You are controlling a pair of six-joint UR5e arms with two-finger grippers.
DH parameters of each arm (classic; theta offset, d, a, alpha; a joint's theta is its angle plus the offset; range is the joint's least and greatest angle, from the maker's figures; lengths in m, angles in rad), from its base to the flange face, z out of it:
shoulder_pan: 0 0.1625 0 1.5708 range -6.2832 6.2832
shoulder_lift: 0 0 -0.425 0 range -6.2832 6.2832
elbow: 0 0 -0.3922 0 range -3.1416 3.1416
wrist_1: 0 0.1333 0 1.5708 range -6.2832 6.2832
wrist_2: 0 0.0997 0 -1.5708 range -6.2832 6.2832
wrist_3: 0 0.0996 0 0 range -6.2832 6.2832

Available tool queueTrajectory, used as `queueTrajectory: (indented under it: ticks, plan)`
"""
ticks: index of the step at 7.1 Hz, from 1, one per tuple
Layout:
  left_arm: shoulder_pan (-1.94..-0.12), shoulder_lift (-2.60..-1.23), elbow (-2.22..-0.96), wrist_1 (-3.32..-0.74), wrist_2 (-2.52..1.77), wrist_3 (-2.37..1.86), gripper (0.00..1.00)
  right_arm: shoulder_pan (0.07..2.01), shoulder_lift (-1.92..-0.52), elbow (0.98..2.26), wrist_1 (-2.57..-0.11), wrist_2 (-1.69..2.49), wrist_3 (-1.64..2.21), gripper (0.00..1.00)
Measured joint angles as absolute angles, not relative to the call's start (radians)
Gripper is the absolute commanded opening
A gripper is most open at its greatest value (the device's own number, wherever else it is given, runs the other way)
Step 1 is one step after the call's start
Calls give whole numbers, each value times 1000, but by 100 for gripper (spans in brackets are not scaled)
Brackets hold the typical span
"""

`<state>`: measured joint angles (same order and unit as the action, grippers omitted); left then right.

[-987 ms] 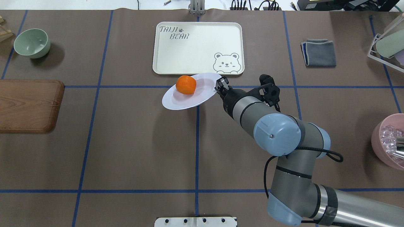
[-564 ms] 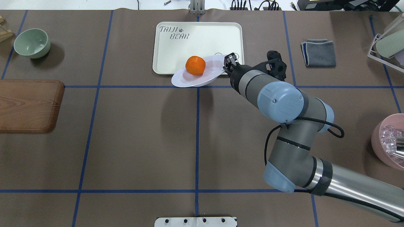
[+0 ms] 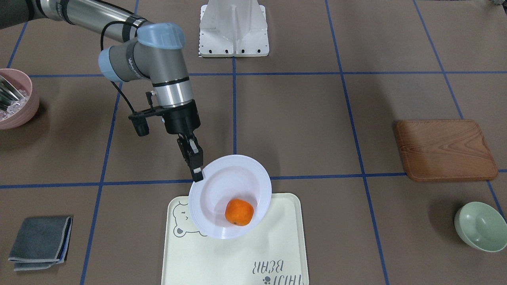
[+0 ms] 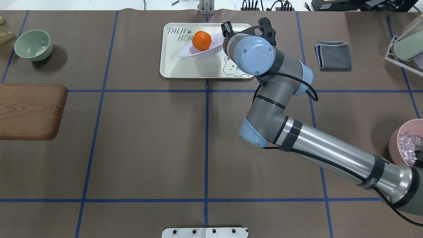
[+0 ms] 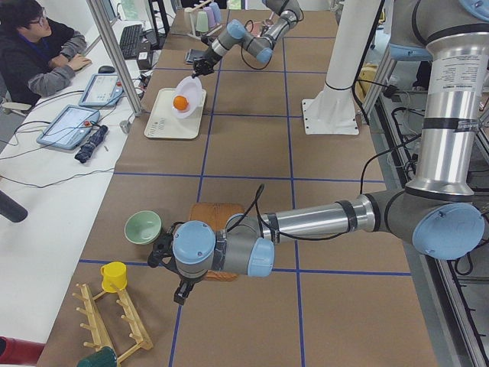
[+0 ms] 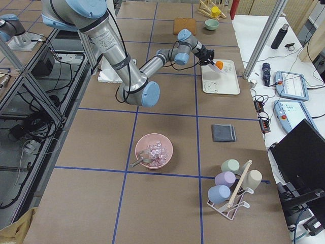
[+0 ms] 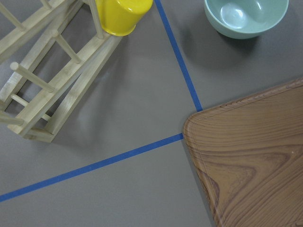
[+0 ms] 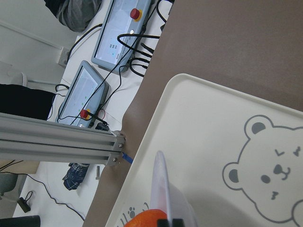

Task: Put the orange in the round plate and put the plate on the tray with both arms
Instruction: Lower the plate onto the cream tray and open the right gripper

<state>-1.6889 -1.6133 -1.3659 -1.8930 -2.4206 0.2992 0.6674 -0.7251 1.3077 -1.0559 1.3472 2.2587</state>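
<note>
Looking down from overhead, you see the right arm (image 4: 297, 142) stretched far across the table to the tray (image 4: 185, 67). The right gripper (image 3: 197, 172) has its fingers drawn almost together, pinching the rim of the plate (image 3: 222, 178) on the side toward the robot's right.

The plate is tilted, with the gripped edge high and the far edge sloping down. It hangs over the tray and casts a shadow on the tray's surface beneath it. The orange (image 3: 239, 212) sits inside the plate, in the sunken centre toward the low side, away from the fingers. In the right wrist view you see the plate's rim edge-on above the tray, with a sliver of orange at the bottom and the bear drawing off to one side.

The left gripper (image 5: 182, 293) hangs high over the table at the robot's left end, beside the board (image 7: 255, 165) and near the bowl (image 7: 246, 16). It shows only in the left side view, so you cannot tell how wide its fingers stand. Its wrist camera looks down on the board's corner, the bowl, a yellow cup (image 7: 120, 16) and a wooden rack (image 7: 52, 80).
</note>
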Motion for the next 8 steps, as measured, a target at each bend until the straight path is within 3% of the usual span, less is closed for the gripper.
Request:
queueTrajectory:
  ticks: [2,5,6,7,8]
  plan:
    - [-1689,-1612,-1367,-1893,-2421,299,99,698,-592,1110,-1052,1359,2296,0]
    - [-1689,-1612,-1367,-1893,-2421,299,99,687,-546,1023,-1032,1328,2327,0]
    - [-1689,-1612,-1368,-1893,-2421,299,99,676,-550,1025,-1030,1310,2326,22]
    - [-1689,-1614,-1369,-1893,-2421,299,99,670,-558,1032,-1030,1300,2321,85]
    - [-1688,-1614,-1369,-1893,-2421,298,99,664,-568,1045,-1031,1294,2311,100]
